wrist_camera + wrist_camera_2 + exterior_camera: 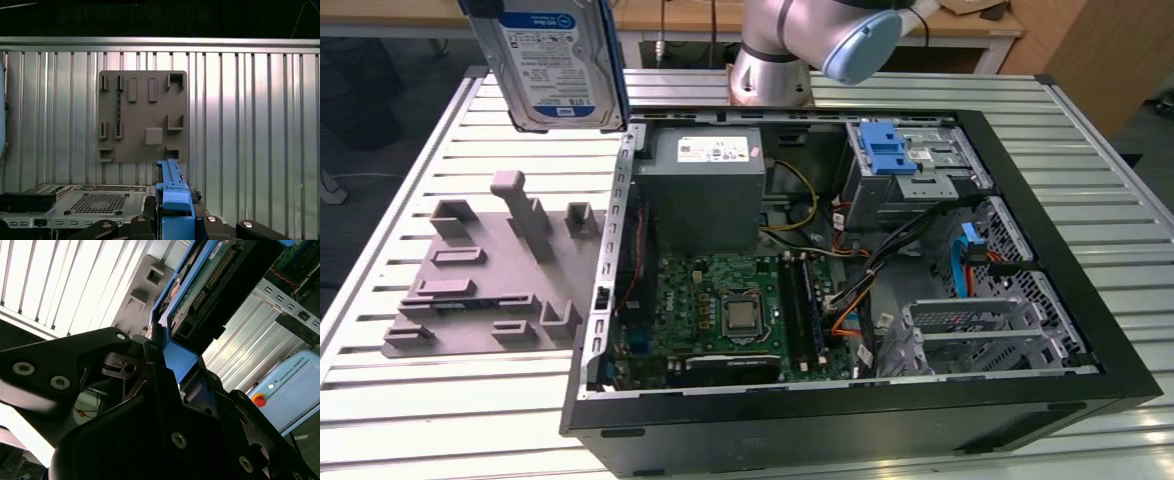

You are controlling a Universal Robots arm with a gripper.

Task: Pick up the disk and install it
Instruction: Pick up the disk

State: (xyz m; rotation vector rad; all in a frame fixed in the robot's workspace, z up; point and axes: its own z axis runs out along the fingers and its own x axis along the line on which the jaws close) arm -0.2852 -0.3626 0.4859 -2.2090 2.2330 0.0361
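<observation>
The disk (547, 65) hung upright in the air above the table (400, 150), over the far corner of the open computer case (1067, 330) and beyond the grey fixture plate (467, 290). The gripper (172, 205) was clamped on its blue carrier edge. Pick-up looked done and installing not yet; seating it would call for squaring the carrier with the drive cage (907, 160), well apart.

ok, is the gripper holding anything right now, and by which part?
Yes: the disk, up in the air, with the gripper clamped on its blue carrier frame.
</observation>
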